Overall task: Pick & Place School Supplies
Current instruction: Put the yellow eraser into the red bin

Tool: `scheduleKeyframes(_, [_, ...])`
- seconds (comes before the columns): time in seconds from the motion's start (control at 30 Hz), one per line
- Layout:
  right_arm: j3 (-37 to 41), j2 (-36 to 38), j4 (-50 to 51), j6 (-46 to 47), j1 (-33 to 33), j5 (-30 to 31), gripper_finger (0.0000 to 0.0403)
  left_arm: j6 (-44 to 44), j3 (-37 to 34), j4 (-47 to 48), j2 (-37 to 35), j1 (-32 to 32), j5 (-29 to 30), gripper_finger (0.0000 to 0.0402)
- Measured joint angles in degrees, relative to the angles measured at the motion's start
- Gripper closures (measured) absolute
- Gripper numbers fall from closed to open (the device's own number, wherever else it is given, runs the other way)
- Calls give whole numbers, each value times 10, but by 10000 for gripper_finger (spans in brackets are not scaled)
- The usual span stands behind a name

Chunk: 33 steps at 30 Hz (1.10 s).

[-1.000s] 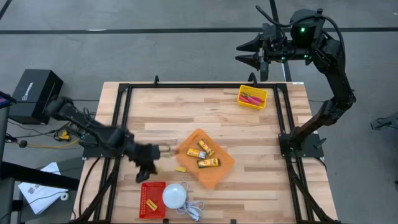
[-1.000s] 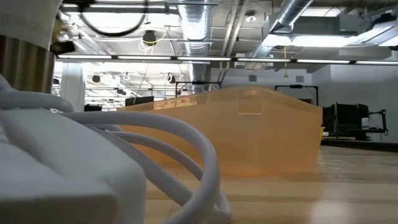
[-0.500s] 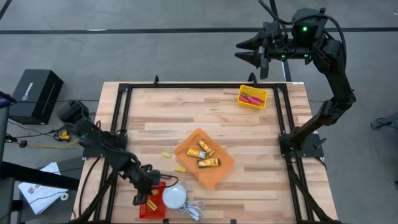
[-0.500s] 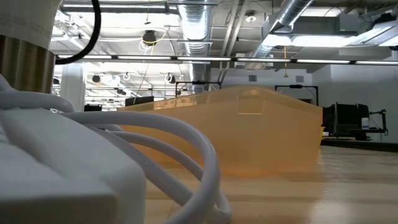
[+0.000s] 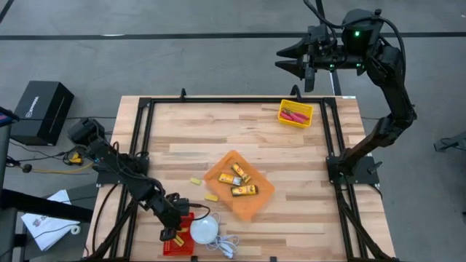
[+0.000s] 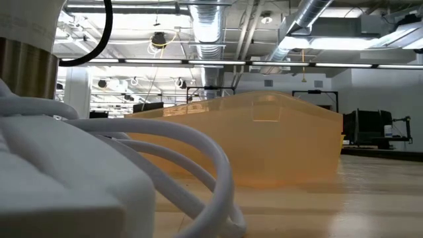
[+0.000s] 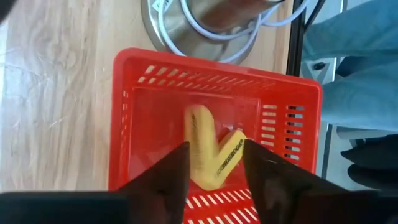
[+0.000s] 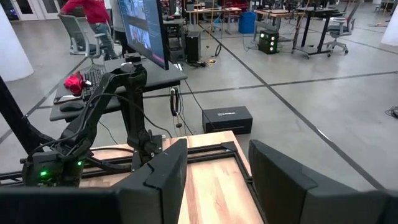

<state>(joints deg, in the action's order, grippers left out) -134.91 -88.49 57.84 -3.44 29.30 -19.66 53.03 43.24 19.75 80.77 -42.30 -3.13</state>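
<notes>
My left gripper [image 5: 175, 231] hangs open over the red bin [image 7: 127, 124] at the table's near left. Two small yellow blocks [image 7: 211, 152] lie crossed in a V on the bin's floor, below and between the fingertips. Two more yellow blocks [image 5: 194, 181] [image 5: 211, 197] lie on the table left of the orange tray [image 5: 255, 200]. The tray holds three orange-yellow packets [image 5: 239, 180]. The red-handled tools [image 5: 294, 115] lie in the yellow bin [image 5: 282, 116] at the far right. My right gripper [image 5: 291, 62] is open, raised beyond the far edge.
A white dome [image 5: 204, 229] with a cord [image 5: 227, 244] sits just right of the red bin; its cord [image 6: 165, 152] fills the low view's foreground before the orange tray's wall [image 6: 264, 139]. A black frame [image 5: 145, 138] borders the table. A person's trouser leg [image 7: 348, 56] shows beyond the near edge.
My left gripper has gone from beside the orange tray's left side toward the table's near edge, and now hangs over the red bin. Over the last half second it has hardly moved.
</notes>
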Motion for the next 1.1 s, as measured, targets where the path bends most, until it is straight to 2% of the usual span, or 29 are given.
scheduleKeyframes(0.17, [0, 0, -1, -15, 1, 0, 239, 21, 0, 2, 0, 0, -19, 212])
scheduleKeyframes(0.33, [0, 0, -27, -30, 14, 0, 239, 34, 0, 11, -27, 18, -60, 201])
scheduleKeyframes(0.57, [0, 0, -74, -33, 43, 0, 239, 25, 0, 94, -114, 77, -47, 223])
scheduleKeyframes(0.8, [0, 0, -52, -56, 80, 0, 239, -43, 0, 181, -181, 161, -24, 242])
scheduleKeyframes(0.93, [0, 0, -20, -82, 96, 0, 239, -116, 0, 219, -179, 219, -25, 250])
scheduleKeyframes(1.1, [0, 0, -5, -97, 129, 0, 239, -185, 0, 202, -127, 331, -23, 276])
